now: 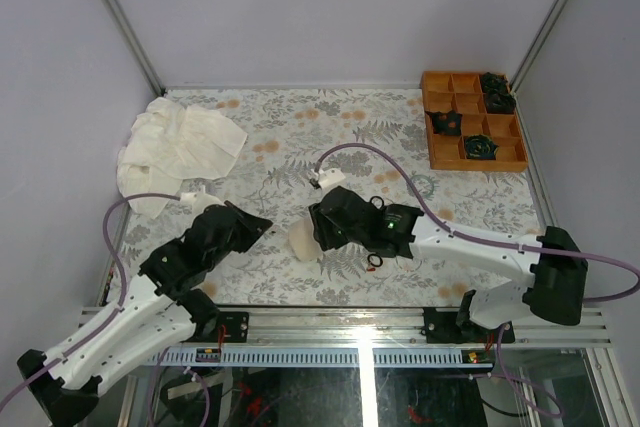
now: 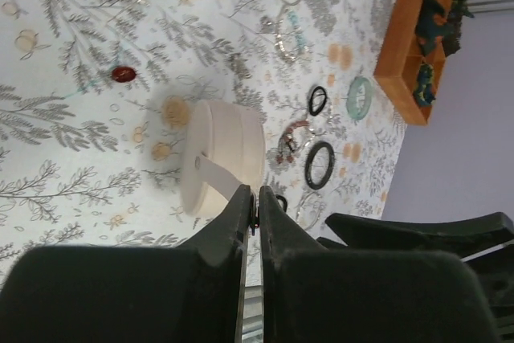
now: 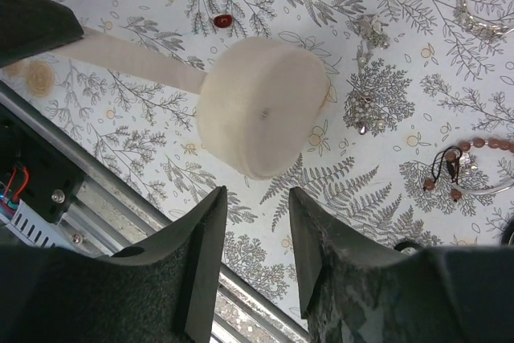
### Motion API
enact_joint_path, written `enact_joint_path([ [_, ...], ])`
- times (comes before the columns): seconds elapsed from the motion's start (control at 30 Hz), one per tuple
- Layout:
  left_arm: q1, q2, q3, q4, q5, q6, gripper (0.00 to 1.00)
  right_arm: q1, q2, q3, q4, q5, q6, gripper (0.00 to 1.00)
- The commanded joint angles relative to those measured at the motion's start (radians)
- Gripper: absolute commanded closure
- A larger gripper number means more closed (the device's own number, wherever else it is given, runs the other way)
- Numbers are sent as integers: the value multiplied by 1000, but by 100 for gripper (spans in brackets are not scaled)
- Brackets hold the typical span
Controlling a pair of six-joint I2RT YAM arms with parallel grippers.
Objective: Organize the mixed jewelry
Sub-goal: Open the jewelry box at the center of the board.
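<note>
Bright, even overhead light floods the patterned worktop (image 1: 300, 137), leaving only a faint, soft-edged shadow beside the cream dish (image 3: 265, 114). In the wrist views the print around the dish is crisp, while the left claw (image 2: 254, 194) and right claw (image 3: 257, 198), close to the lens, go dark and soft. From above, the frame nearer than the dish, past the worktop's edge, lies bright with glare.

My left arm (image 1: 130, 312) slants from its near-left base up and to the right; my left gripper (image 2: 253, 213) is drawn together, only a sliver between the fingers; my right arm (image 1: 480, 247) stretches leftward from its near-right base; my right gripper (image 3: 254, 234) points downward, fingers parted; the two grippers face each other, near but apart.
</note>
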Motion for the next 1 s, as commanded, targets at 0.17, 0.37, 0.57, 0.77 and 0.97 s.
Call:
enact_joint_path([
  [0.17, -3, 124, 171, 17, 14, 114, 100, -6, -103, -10, -25, 29, 3, 54],
  [0.37, -4, 114, 113, 36, 45, 101, 100, -6, -106, -62, 17, -1, 15, 51],
  [0.57, -4, 80, 90, 20, 41, 89, 100, -5, -31, -50, 105, -45, 19, 43],
  [0.77, -4, 26, 80, -22, 19, 78, 100, -6, 103, 42, 141, -78, 53, 35],
  [0.97, -4, -12, 82, -64, 2, 77, 100, -6, 198, 106, 168, -88, 83, 35],
])
